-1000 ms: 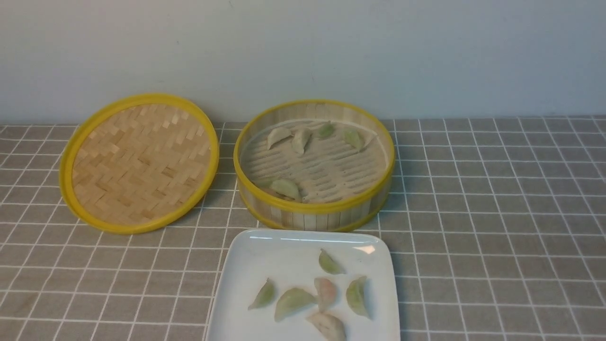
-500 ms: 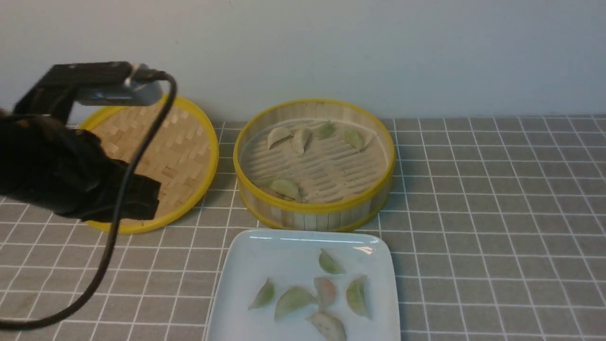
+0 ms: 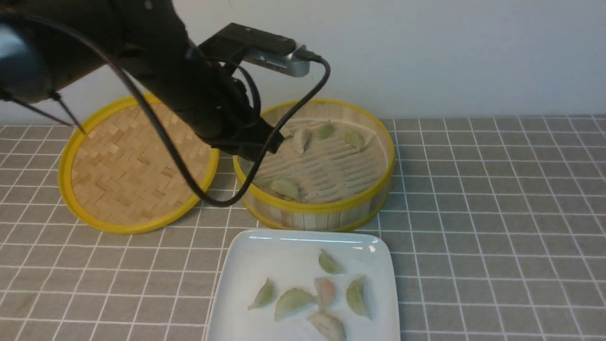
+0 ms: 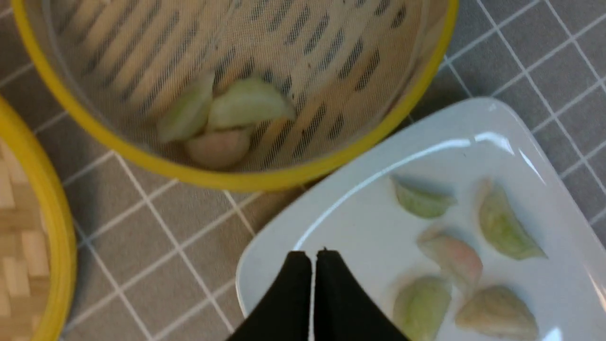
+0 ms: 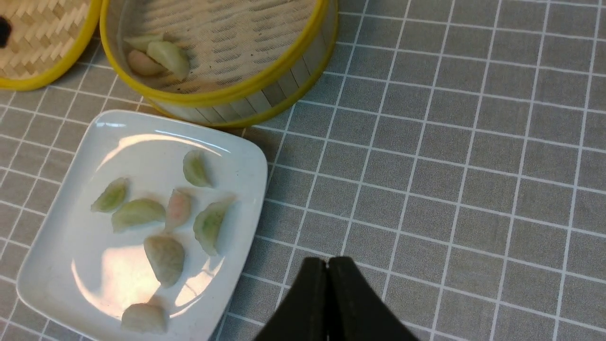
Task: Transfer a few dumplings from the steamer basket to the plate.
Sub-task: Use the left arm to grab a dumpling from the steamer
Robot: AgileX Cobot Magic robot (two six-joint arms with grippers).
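Front view: your left arm (image 3: 189,90) reaches in from the left, across the lid (image 3: 132,166), and its end hangs above the steamer (image 3: 331,206) at the left rim. Dumplings (image 3: 284,187) lie in two groups inside: a few against the far wall and a clump against the near wall. The clump is the group closer to the arm's end. Seven more dumplings lie on the plate (image 3: 284,255), which sits just in front of the steamer. The right arm does not show here.

Left wrist view: the left claw (image 4: 312,255) has its fingers pressed together and holds nothing. The tips show against the plate's corner. The near clump lies ahead and to the left of them, just across the yellow rim — two green dumplings and one pinkish, all touching. The bigger green one (image 4: 248,102) has its long axis across your line of approach. That runs the same way the fingers close, so you will likely need to part them and turn the wrist to pinch it across its width.

Right wrist view: the right claw (image 5: 327,263) is also closed and empty. It shows against bare cloth (image 5: 473,189) just beside the plate's corner, with the steamer well beyond — so the left arm is the nearer one for the next pick.
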